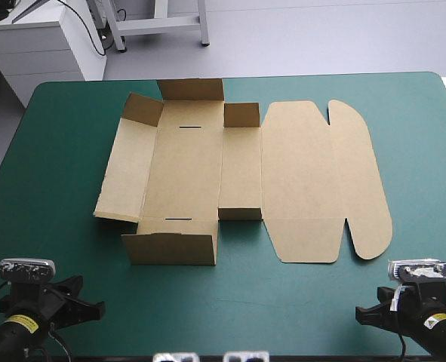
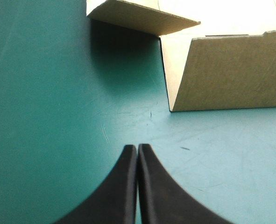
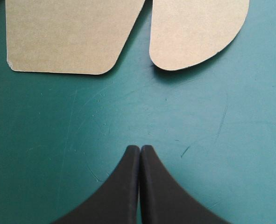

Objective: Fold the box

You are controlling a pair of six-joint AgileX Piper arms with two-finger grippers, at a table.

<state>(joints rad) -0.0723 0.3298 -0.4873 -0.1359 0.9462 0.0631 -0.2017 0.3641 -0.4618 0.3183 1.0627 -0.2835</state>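
Observation:
The brown box (image 1: 241, 177) lies in the middle of the teal-green table, its left half with several walls raised, its lid part flat to the right. My left gripper (image 1: 94, 308) rests near the front left corner, shut and holding nothing; in its wrist view the gripper (image 2: 137, 147) points at bare cover, the near raised wall (image 2: 231, 74) ahead to the right. My right gripper (image 1: 362, 313) sits near the front right corner, also shut and holding nothing. In the right wrist view the gripper (image 3: 140, 148) faces the lid's rounded flaps (image 3: 196, 32), a short way ahead.
Bare teal-green cover (image 1: 245, 302) runs between the box and the front edge. More bare cover (image 1: 56, 151) lies left of the box, and some lies to its right.

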